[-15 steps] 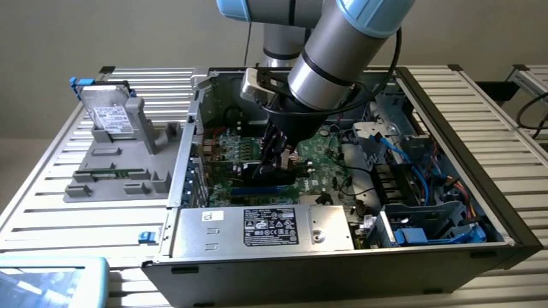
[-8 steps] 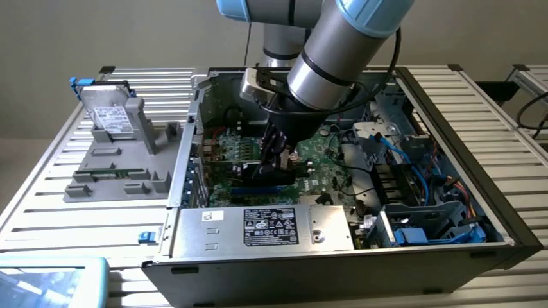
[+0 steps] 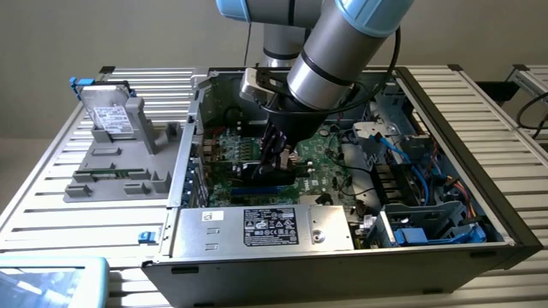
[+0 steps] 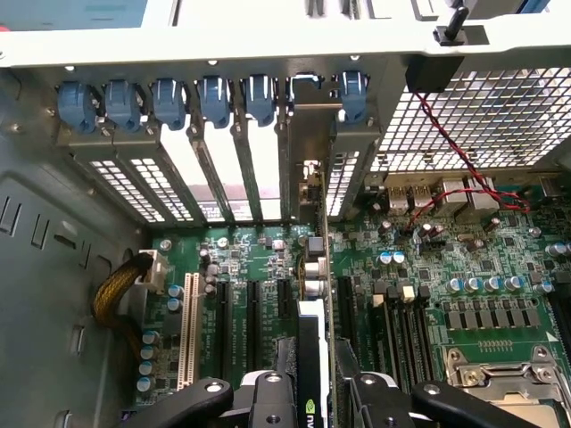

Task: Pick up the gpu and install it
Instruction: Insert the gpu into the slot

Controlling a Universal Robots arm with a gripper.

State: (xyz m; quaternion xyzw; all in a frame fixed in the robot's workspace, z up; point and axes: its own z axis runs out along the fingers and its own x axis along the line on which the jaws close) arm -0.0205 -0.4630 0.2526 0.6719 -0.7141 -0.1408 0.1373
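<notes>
Black-edged and thin, the gpu (image 4: 311,343) stands upright over the large green motherboard (image 4: 464,259), clamped in our black two-finger gripper (image 4: 317,401); we judge its silver metal bracket (image 4: 312,152) must line up with the rear opening.

A silver hard drive (image 3: 110,119) stands in a grey holder (image 3: 120,168). Beside it lies an open computer case (image 3: 342,279).
</notes>
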